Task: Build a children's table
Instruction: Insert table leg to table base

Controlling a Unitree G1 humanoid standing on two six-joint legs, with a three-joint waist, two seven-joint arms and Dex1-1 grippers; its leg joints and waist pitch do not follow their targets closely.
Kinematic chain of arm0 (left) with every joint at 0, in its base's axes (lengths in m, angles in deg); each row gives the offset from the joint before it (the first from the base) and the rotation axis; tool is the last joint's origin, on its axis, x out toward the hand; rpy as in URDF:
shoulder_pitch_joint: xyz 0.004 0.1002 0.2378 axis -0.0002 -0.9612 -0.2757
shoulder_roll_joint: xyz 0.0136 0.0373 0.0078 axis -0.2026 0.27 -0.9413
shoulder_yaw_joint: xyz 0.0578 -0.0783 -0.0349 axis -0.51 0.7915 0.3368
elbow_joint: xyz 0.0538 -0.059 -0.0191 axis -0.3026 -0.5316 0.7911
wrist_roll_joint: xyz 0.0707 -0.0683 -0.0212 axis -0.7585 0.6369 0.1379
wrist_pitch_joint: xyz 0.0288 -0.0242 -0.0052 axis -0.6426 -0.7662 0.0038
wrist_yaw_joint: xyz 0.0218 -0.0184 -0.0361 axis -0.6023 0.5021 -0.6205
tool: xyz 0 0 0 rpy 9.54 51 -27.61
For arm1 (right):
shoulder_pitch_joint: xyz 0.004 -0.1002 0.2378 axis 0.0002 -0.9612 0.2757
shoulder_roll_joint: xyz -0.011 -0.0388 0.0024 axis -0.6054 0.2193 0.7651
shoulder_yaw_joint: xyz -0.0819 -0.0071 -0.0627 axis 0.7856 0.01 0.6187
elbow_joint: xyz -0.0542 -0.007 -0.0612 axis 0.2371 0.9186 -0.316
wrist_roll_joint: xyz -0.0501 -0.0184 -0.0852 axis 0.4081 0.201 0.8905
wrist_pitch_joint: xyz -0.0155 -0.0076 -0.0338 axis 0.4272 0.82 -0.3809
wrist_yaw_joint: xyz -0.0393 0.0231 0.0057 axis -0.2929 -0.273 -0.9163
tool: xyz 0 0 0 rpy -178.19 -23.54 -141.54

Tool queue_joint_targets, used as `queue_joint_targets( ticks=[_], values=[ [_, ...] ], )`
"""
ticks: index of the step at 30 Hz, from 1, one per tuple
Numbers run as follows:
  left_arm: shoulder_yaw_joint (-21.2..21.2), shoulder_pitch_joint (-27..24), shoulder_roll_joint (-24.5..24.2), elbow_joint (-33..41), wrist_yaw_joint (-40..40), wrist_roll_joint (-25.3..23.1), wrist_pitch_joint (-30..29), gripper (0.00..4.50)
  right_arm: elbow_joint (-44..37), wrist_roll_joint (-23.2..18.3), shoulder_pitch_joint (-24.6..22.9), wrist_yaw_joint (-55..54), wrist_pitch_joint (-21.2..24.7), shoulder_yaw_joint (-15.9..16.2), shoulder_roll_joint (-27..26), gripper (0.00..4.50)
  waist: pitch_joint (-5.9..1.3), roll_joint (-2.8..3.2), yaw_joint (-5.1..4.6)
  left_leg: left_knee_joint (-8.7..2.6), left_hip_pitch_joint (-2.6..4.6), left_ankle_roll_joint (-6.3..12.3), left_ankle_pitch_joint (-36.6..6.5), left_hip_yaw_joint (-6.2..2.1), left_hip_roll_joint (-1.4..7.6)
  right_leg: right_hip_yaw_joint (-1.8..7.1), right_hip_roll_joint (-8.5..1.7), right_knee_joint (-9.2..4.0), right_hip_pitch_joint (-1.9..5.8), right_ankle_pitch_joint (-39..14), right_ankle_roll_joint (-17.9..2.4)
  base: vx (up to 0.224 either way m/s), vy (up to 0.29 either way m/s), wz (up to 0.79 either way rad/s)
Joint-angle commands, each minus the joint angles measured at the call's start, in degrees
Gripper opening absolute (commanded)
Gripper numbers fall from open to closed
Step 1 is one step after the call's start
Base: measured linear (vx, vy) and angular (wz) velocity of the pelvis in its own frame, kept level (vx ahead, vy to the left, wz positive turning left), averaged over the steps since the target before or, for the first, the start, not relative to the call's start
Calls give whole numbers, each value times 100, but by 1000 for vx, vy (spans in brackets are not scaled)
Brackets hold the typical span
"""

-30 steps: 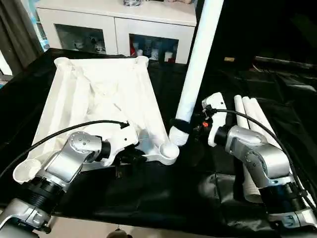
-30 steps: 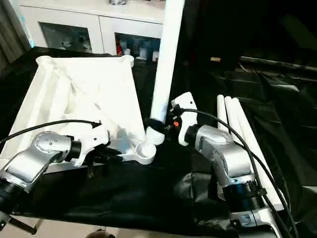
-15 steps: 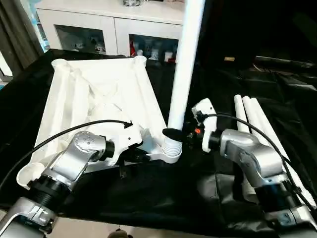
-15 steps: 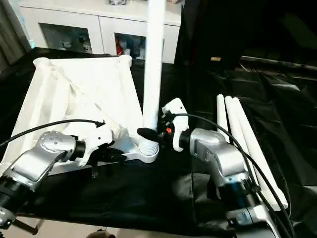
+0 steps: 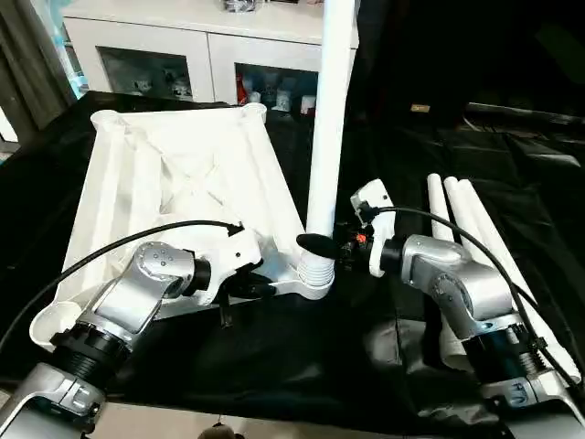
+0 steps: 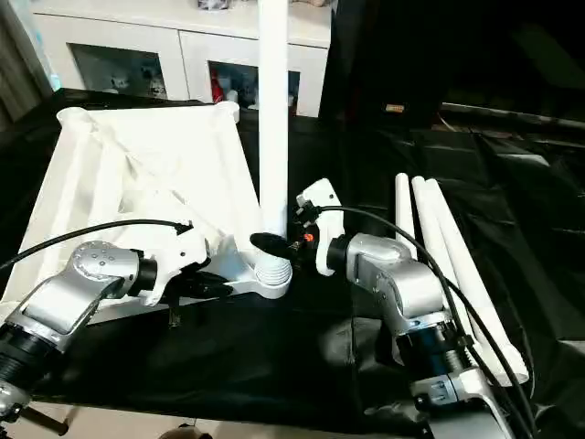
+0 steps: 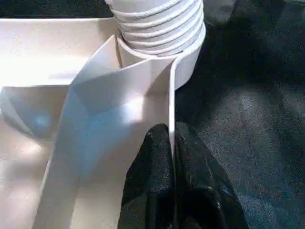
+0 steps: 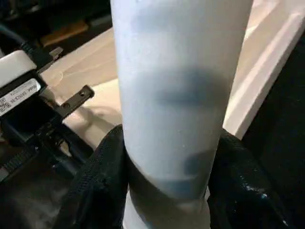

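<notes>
A: Tilted a second ago, the leg [image 5: 327,119] held by the right gripper [image 5: 322,245] is now stood upright, its ribbed foot set in the near corner socket [image 5: 313,279] of the tabletop [image 5: 183,183].

B: Why is it held so low?

A: The grip is probably kept just above the thread so the end can be steered and turned into the socket. Both black fingers are clamped around the tube.

B: And the tabletop?

A: It is laid underside up on the black cloth [image 5: 302,357], so the sockets face upward. Its near rim is pinched by the left gripper [image 7: 171,157], fingers together on the thin wall, seemingly to stop the top from shifting.

B: What is counted?

A: One tabletop; four legs, one in the socket and three spare legs [image 5: 466,229] laid side by side, beside the right arm. Two grippers are engaged. A white cabinet [image 5: 210,46] is seen behind.
</notes>
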Motion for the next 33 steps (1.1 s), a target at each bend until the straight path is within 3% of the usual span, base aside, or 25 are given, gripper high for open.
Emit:
queue_joint_targets(
  ticks=[1, 3, 4, 6, 7, 10, 11, 17, 20, 23, 26, 28, 32, 33],
  values=[
    [191, 141, 114, 19, -100, 89, 138, 0, 225, 56, -204, -83, -28, -16, 4, 188, -371, 73, 8, -450, 117, -242, -1285, -159, 382, 310, -570, -491, 180, -781, -1231, 0, 0, 0],
    [207, 157, 126, 8, -112, 95, 132, 0, 239, 62, -290, -88, -74, -44, -17, 188, -374, 82, 10, -454, 119, -240, -1296, -162, 384, 312, -572, -498, 175, -865, -1206, 0, 0, 0],
    [236, 184, 143, -25, -135, 99, 129, 0, 246, 69, -359, -83, -133, -70, -41, 188, -374, 126, 18, -455, 120, -250, -1315, -169, 383, 312, -574, -495, 171, -873, -1207, 0, 0, 0],
    [241, 208, 143, -58, -150, 75, 153, 0, 252, 57, -426, -102, -169, -116, -69, 188, -378, 107, 22, -464, 119, -245, -1359, -172, 389, 310, -570, -499, 170, -848, -1209, 0, 0, 0],
    [250, 235, 144, -97, -167, 53, 176, 0, 270, 28, -486, -135, -219, -183, -113, 188, -377, 154, 23, -467, 119, -250, -1380, -177, 384, 308, -565, -497, 165, -836, -1218, 0, 0, 0],
    [281, 265, 161, -164, -183, 30, 208, 0, 304, -4, -596, -194, -372, -262, -182, 188, -373, 134, 26, -470, 121, -246, -1475, -174, 383, 315, -579, -522, 166, -952, -1208, 0, 0, 0],
    [306, 282, 170, -211, -216, 8, 241, 0, 317, -39, -701, -226, -468, -311, -244, 188, -376, 158, 30, -468, 116, -247, -1479, -181, 381, 312, -583, -520, 166, -971, -1210, 0, 0, 0],
    [320, 307, 177, -311, -243, -18, 304, 0, 321, 22, -924, -212, -630, -277, -296, 188, -364, 159, 33, -486, 120, -225, -1585, -184, 388, 315, -581, -551, 148, -1185, -1152, 0, 0, 0],
    [315, 313, 172, -316, -219, -24, 307, 0, 227, 148, -1028, -174, -670, -128, -258, 188, -368, 166, 37, -495, 114, -219, -1580, -189, 394, 315, -577, -551, 146, -1240, -1116, 0, 0, 0],
    [305, 310, 161, -292, -211, -47, 317, 0, 54, 461, -1019, -73, -793, 277, -105, 188, -365, 151, 38, -502, 116, -215, -1585, -186, 395, 317, -577, -557, 137, -1277, -1078, 0, 0, 0],
    [304, 298, 154, -256, -198, -43, 311, 0, 41, 557, -966, -45, -828, 397, -73, 188, -349, 159, 32, -509, 117, -225, -1677, -192, 391, 324, -585, -578, 127, -1505, -1035, 0, 0, 0],
    [303, 289, 147, -237, -186, -41, 311, 0, 62, 594, -913, -36, -824, 435, -73, 188, -344, 120, 27, -511, 116, -212, -1709, -191, 392, 329, -594, -597, 124, -1668, -1002, 0, 0, 0],
    [299, 248, 121, -178, -156, -38, 313, 0, 139, 657, -776, 77, -781, 555, -58, 188, -339, 140, 19, -520, 121, -225, -1768, -202, 399, 331, -594, -601, 106, -1770, -969, 0, 0, 0],
    [289, 232, 122, -158, -146, -37, 322, 0, 193, 672, -743, 113, -758, 585, -37, 188, -335, 75, 5, -523, 111, -206, -1747, -194, 399, 330, -587, -607, 111, -1769, -965, 0, 0, 0]
  ],
)
